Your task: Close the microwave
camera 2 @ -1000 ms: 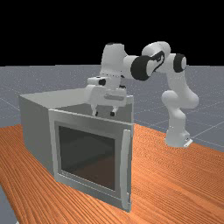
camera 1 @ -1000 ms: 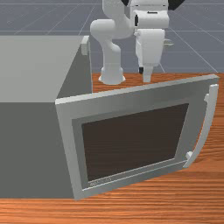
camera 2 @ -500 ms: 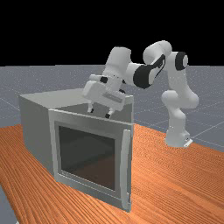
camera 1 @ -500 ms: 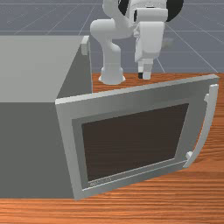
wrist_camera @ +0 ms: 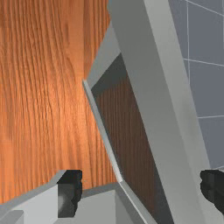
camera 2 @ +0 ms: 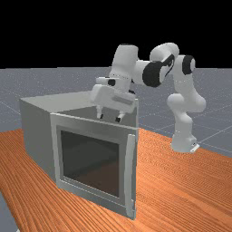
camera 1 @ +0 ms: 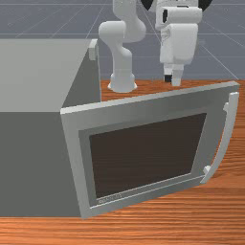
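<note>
The microwave (camera 1: 33,162) stands at the front view's left, its door (camera 1: 143,101) swung wide open toward that view's right, with a curved handle (camera 1: 226,139) at the free edge. In the far view my gripper (camera 2: 109,118) hangs by the top edge of the door (camera 2: 90,123). From the front, the fingertips show behind and above that edge. The wrist view has the gripper (wrist_camera: 141,190) with its fingers wide apart, nothing held, and the door's top edge (wrist_camera: 159,100) running between them. Whether a finger touches the door, I cannot tell.
The microwave's side wall (camera 1: 95,72) with a small block at its upper corner rises behind the door. Bare wooden table (camera 2: 181,181) lies between the door and the arm's base (camera 2: 183,142) in the far view.
My hand has moved to the front view's right over the last half second. In the far view its tilt has lessened since then. Microwave and door have stayed still.
</note>
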`<state>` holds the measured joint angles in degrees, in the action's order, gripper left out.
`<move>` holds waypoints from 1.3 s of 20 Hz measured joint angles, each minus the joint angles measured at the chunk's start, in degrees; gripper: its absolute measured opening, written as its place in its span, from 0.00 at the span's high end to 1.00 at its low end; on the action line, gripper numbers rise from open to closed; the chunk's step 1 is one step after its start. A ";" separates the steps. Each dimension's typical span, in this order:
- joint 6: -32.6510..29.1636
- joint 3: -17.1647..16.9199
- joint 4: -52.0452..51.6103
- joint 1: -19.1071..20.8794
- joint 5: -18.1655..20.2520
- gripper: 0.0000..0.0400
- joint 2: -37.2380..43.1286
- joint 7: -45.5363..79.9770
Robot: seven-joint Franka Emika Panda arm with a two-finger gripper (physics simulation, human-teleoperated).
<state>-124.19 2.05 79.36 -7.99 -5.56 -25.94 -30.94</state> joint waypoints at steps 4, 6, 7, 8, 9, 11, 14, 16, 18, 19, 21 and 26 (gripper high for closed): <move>0.25 0.19 -3.58 -1.29 -0.55 0.00 -2.39 0.94; -0.07 0.02 -4.09 -2.08 -1.26 0.00 -2.93 2.42; 0.41 0.07 -4.82 -2.61 -1.46 0.00 -3.37 3.02; 0.65 0.10 -5.42 -3.17 -1.73 0.00 -3.75 3.69; 1.10 0.15 -6.18 -3.73 -1.94 0.00 -4.20 4.29; 3.80 0.10 -9.12 -4.84 -2.11 0.00 -5.72 6.01; 2.84 0.33 -8.54 -5.01 -2.35 0.00 -4.77 5.20; 3.04 0.25 -9.10 -5.11 -2.56 0.00 -4.28 5.27; 2.43 0.14 -8.91 -5.19 -2.84 0.00 -3.71 5.46; 2.07 0.09 -9.33 -5.23 -2.95 0.00 -3.91 5.49; -5.75 -1.46 -8.25 -6.07 -5.75 0.00 -4.52 7.84; 9.56 0.10 -26.81 -5.08 -2.23 0.00 -14.39 3.70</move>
<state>-114.63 2.15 52.54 -13.07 -7.79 -40.34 -27.24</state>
